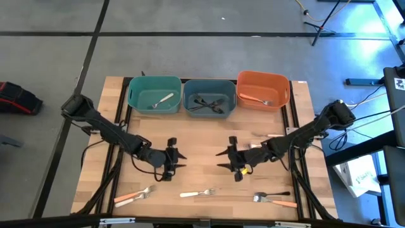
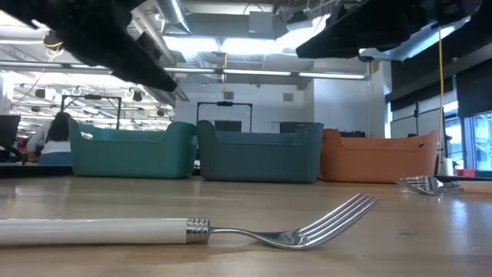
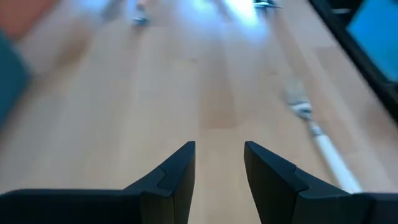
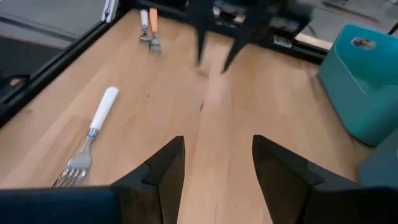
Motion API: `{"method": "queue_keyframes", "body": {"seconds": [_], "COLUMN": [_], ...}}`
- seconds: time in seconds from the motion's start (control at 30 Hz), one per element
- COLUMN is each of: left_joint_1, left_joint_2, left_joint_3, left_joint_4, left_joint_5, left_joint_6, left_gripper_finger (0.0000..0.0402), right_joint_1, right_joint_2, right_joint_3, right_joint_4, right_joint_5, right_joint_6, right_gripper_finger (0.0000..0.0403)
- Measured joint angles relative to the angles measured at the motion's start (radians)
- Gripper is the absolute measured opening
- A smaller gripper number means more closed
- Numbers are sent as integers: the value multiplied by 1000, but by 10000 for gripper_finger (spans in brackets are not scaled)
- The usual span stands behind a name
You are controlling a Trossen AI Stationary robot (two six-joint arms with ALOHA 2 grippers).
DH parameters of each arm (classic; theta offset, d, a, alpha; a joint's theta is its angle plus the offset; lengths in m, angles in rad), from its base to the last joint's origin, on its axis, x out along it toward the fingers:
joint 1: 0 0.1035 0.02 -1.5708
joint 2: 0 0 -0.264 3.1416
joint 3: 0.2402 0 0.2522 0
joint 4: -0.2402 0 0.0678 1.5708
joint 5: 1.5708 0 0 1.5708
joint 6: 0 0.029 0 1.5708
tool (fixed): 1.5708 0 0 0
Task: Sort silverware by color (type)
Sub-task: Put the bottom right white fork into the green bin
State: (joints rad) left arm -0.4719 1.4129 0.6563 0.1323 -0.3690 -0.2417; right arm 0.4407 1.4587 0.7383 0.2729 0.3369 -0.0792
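Both grippers hover open and empty over the middle of the wooden table, facing each other: the left gripper [image 1: 179,159] [image 3: 219,163] and the right gripper [image 1: 223,159] [image 4: 217,158]. A white-handled fork [image 1: 197,192] [image 2: 192,228] [image 3: 317,134] [image 4: 93,130] lies flat on the near part of the table, between and in front of them. An orange-handled fork [image 1: 134,194] [image 4: 151,28] lies near the near left corner. A black-handled fork [image 1: 273,194] and an orange-handled fork [image 1: 278,202] lie side by side near the near right corner.
Three bins stand in a row at the far edge. The teal bin [image 1: 154,95] [image 2: 127,150] holds a white fork, the slate-blue bin [image 1: 209,96] [image 2: 257,154] holds black forks, and the orange bin [image 1: 262,90] [image 2: 377,158] holds an orange fork. Another pale handle [image 1: 273,135] lies beside the right arm.
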Motion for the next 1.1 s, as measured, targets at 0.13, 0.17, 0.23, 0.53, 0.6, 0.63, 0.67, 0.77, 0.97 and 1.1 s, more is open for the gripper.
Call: {"method": "queue_keyframes", "body": {"seconds": [0.13, 0.17, 0.23, 0.53, 0.6, 0.63, 0.67, 0.77, 0.97, 1.1], "left_joint_1": [-7, -9, -14, -39, -51, -59, -65, -86, -115, -113], "left_joint_2": [86, 109, 154, 332, 374, 394, 412, 466, 526, 546], "left_joint_3": [0, 0, 0, 85, 120, 136, 149, 185, 215, 216], "left_joint_4": [106, 134, 186, 264, 262, 261, 260, 259, 261, 253], "left_joint_5": [100, 114, 145, 226, 242, 242, 243, 247, 272, 275], "left_joint_6": [-24, -32, -38, -60, -66, -66, -67, -90, -96, -97], "left_gripper_finger": [133, 133, 133, 133, 133, 133, 133, 133, 133, 133], "right_joint_1": [-2, -3, -3, -1, -1, -1, -1, -1, -1, -1], "right_joint_2": [12, 12, 12, 38, 59, 69, 81, 113, 138, 138], "right_joint_3": [-7, -7, -7, -7, -7, -7, -7, -7, -6, -6], "right_joint_4": [18, 15, 19, 23, 43, 53, 63, 111, 181, 182], "right_joint_5": [17, 23, 30, 29, 28, 28, 27, 18, 11, 10], "right_joint_6": [17, 25, 43, 133, 158, 172, 184, 212, 254, 287], "right_gripper_finger": [177, 177, 177, 177, 177, 177, 177, 177, 177, 177]}}
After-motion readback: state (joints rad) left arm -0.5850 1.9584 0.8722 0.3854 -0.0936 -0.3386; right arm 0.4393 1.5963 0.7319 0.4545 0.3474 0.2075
